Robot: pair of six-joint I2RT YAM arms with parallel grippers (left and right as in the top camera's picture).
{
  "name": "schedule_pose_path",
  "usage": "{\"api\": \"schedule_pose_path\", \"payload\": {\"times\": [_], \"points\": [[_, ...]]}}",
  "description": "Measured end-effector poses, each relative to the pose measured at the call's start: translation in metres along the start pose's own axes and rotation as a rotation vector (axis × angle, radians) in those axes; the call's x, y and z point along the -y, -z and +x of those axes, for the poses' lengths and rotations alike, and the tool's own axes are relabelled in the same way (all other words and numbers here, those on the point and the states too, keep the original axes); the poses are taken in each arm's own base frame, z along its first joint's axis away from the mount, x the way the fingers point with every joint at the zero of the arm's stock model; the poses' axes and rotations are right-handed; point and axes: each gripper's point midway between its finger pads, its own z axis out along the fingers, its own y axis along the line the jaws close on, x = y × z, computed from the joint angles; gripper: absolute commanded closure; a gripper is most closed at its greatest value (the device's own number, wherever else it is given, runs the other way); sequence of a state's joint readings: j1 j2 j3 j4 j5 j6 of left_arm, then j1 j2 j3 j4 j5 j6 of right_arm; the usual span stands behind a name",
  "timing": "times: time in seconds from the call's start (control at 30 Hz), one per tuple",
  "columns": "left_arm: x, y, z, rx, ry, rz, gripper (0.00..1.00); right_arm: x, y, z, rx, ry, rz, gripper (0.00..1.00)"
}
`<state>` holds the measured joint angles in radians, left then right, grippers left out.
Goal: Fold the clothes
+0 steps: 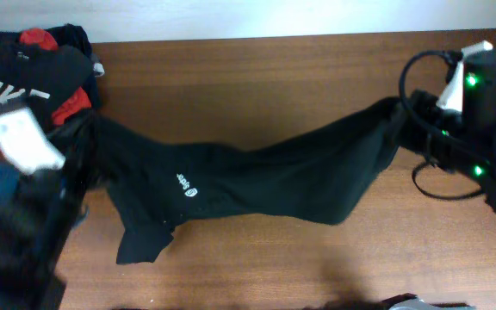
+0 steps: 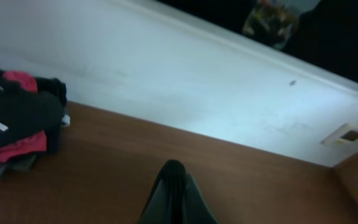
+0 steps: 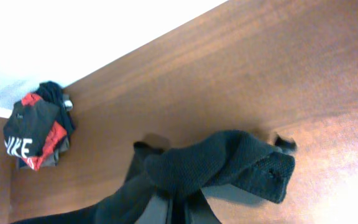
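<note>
The plain black T-shirt (image 1: 257,176), with a small white round logo (image 1: 189,191), hangs stretched across the middle of the wooden table (image 1: 257,77), sagging between both grippers. My left gripper (image 1: 83,127) is shut on its left end; the left wrist view shows the fingers (image 2: 174,202) closed on a thin fold of black fabric (image 2: 173,174). My right gripper (image 1: 401,112) is shut on the right end; the right wrist view shows a bunched wad of the shirt (image 3: 229,165) in the fingers (image 3: 178,208). One sleeve (image 1: 145,241) hangs in the air at the front left.
A pile of folded garments (image 1: 37,69), black with large white letters over red and grey, sits at the table's back left corner; it also shows in the left wrist view (image 2: 17,118) and the right wrist view (image 3: 36,134). A white wall (image 2: 197,81) runs behind the table.
</note>
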<state>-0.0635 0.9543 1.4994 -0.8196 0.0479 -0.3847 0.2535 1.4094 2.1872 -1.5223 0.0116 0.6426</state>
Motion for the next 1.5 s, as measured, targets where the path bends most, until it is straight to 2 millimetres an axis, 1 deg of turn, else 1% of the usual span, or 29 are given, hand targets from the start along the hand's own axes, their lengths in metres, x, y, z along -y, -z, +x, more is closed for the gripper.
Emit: {"api": "schedule_pose_path", "payload": {"times": [0.07,0.13,0.2,0.3,0.37,0.47,0.5,0.57,0.63,0.67,0.73,0.77,0.8,0.87,0.93,0.97,1.0,1.03,1.07,1.1,1.13,1.17,1.23,1.27,1.33,1.37,1.4,1.43,1.5], "points": [[-0.003,-0.027,0.002,-0.030,0.002,-0.015,0.99,-0.006,-0.012,-0.008,0.011,0.000,-0.007,0.96],[-0.006,-0.061,0.005,-0.056,0.003,-0.027,0.99,-0.012,-0.026,-0.018,0.025,0.000,-0.011,0.96],[-0.010,-0.100,0.010,-0.079,-0.001,-0.036,0.99,-0.019,-0.043,-0.031,0.047,-0.005,-0.020,0.96],[-0.014,-0.154,0.012,-0.066,-0.012,-0.031,0.99,-0.028,-0.075,-0.059,0.098,-0.022,-0.042,0.96],[-0.015,-0.181,0.011,-0.047,-0.025,-0.024,0.99,-0.037,-0.095,-0.083,0.149,-0.026,-0.089,0.96],[-0.013,-0.210,0.001,-0.021,-0.073,-0.016,0.99,-0.043,-0.119,-0.114,0.192,-0.033,-0.177,0.96],[-0.010,-0.215,-0.006,-0.008,-0.092,-0.012,0.99,-0.042,-0.121,-0.120,0.200,-0.034,-0.195,0.96],[-0.004,-0.214,-0.026,0.017,-0.132,-0.015,0.99,-0.040,-0.120,-0.135,0.217,-0.040,-0.252,0.96],[0.007,-0.199,-0.059,0.070,-0.172,-0.019,0.99,-0.028,-0.112,-0.145,0.220,-0.054,-0.284,0.96],[0.011,-0.190,-0.070,0.089,-0.184,-0.021,0.99,-0.024,-0.108,-0.149,0.222,-0.058,-0.293,0.96],[0.015,-0.166,-0.088,0.094,-0.204,-0.042,0.99,-0.009,-0.099,-0.151,0.204,-0.082,-0.292,0.96],[0.016,-0.153,-0.092,0.085,-0.211,-0.054,0.99,-0.004,-0.096,-0.150,0.193,-0.093,-0.286,0.96],[0.017,-0.140,-0.095,0.076,-0.215,-0.063,0.95,0.002,-0.093,-0.146,0.173,-0.104,-0.277,0.94],[0.015,-0.120,-0.091,0.041,-0.225,-0.078,0.79,0.009,-0.090,-0.135,0.126,-0.111,-0.261,0.83],[0.009,-0.107,-0.077,-0.028,-0.230,-0.104,0.78,0.013,-0.091,-0.118,0.061,-0.105,-0.241,0.83],[0.005,-0.104,-0.067,-0.069,-0.233,-0.118,0.78,0.017,-0.092,-0.107,0.020,-0.099,-0.223,0.86],[0.000,-0.103,-0.057,-0.114,-0.233,-0.133,0.89,0.020,-0.093,-0.099,-0.013,-0.102,-0.208,0.96],[-0.007,-0.104,-0.041,-0.181,-0.229,-0.154,0.99,0.026,-0.095,-0.086,-0.065,-0.103,-0.181,0.96],[-0.013,-0.106,-0.027,-0.238,-0.220,-0.172,0.99,0.031,-0.097,-0.075,-0.109,-0.114,-0.155,0.96],[-0.022,-0.109,-0.006,-0.320,-0.204,-0.199,0.99,0.038,-0.100,-0.062,-0.159,-0.119,-0.122,0.96],[-0.028,-0.113,0.008,-0.375,-0.198,-0.216,0.99,0.044,-0.102,-0.054,-0.191,-0.127,-0.094,0.96],[-0.035,-0.118,0.026,-0.447,-0.186,-0.239,0.97,0.049,-0.106,-0.047,-0.221,-0.131,-0.067,0.96],[-0.047,-0.129,0.055,-0.554,-0.168,-0.271,0.91,0.062,-0.117,-0.031,-0.291,-0.143,-0.006,0.96],[-0.052,-0.134,0.068,-0.606,-0.158,-0.285,0.86,0.068,-0.123,-0.024,-0.321,-0.146,0.019,0.96],[-0.060,-0.142,0.095,-0.713,-0.143,-0.307,0.72,0.077,-0.134,-0.011,-0.378,-0.152,0.066,0.95],[-0.064,-0.144,0.107,-0.760,-0.136,-0.316,0.58,0.081,-0.138,-0.007,-0.396,-0.153,0.084,0.92],[-0.066,-0.145,0.115,-0.792,-0.133,-0.321,0.38,0.083,-0.141,-0.004,-0.411,-0.152,0.100,0.83],[-0.068,-0.146,0.122,-0.823,-0.129,-0.326,0.22,0.085,-0.143,-0.002,-0.419,-0.152,0.112,0.75],[-0.070,-0.148,0.130,-0.857,-0.121,-0.328,0.16,0.086,-0.144,-0.001,-0.419,-0.137,0.126,0.59]]}}
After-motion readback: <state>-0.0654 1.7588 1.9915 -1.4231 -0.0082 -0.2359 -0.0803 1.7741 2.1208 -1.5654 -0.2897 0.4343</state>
